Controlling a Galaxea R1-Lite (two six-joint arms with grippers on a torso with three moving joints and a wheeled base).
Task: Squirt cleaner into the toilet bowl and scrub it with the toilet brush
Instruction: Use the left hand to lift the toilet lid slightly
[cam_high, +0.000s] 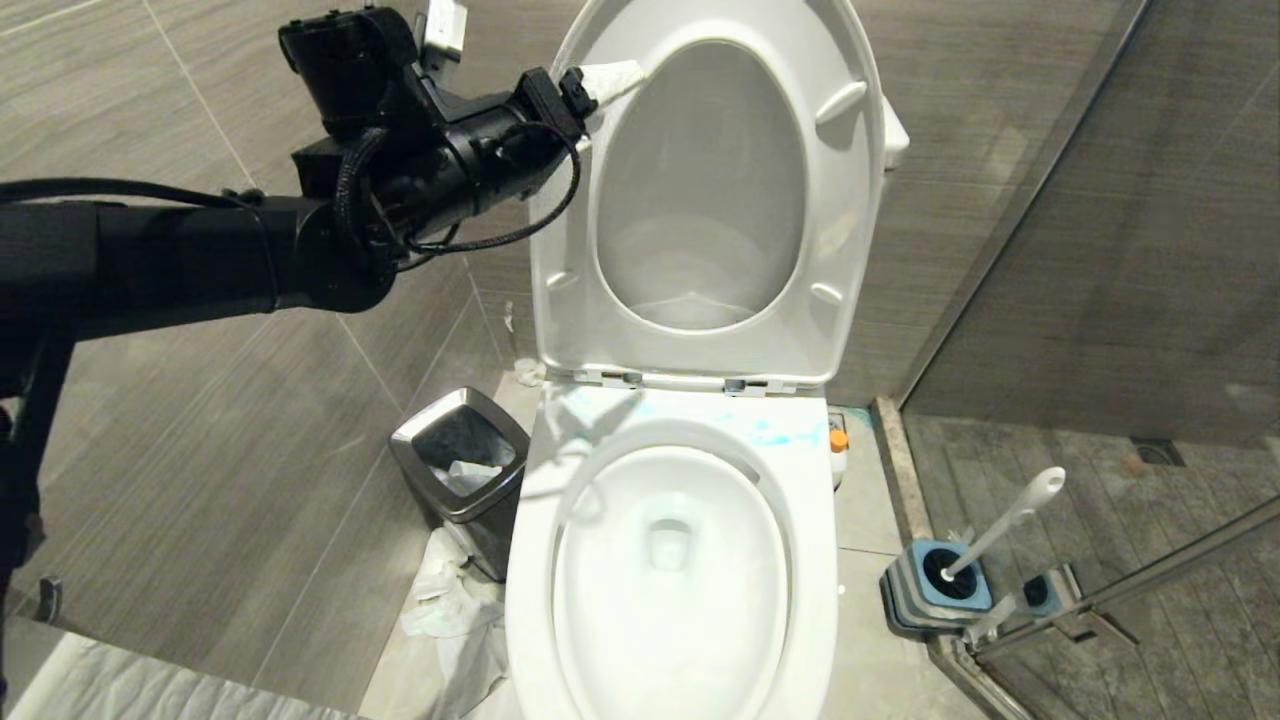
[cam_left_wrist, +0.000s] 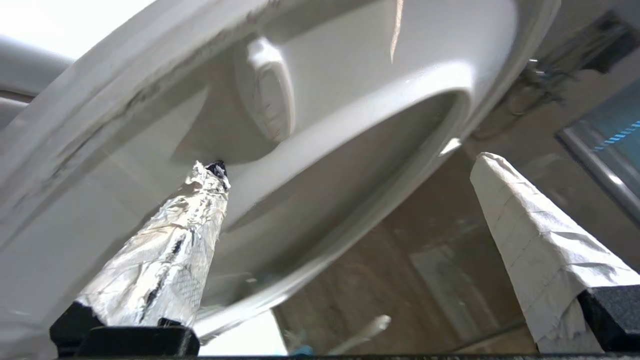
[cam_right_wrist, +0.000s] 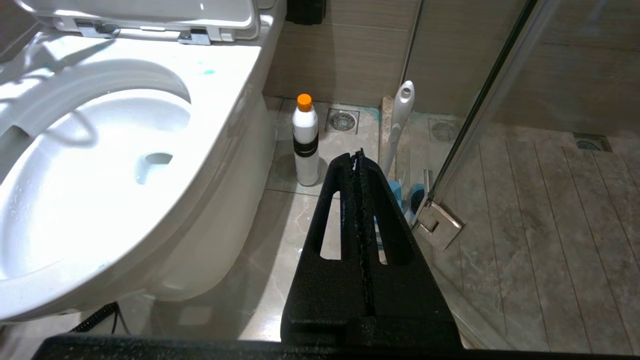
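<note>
Head camera looks steeply down over the toilet bowl (cam_high: 670, 560). Left wrist camera sits close under the raised seat (cam_left_wrist: 320, 125); right wrist camera, low, shares the bowl.

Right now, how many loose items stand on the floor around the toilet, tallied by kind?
Steel bin: 1
Cleaner bottle with orange cap: 1
Toilet brush in its holder: 1
Crumpled paper pile: 1
Total: 4
</note>
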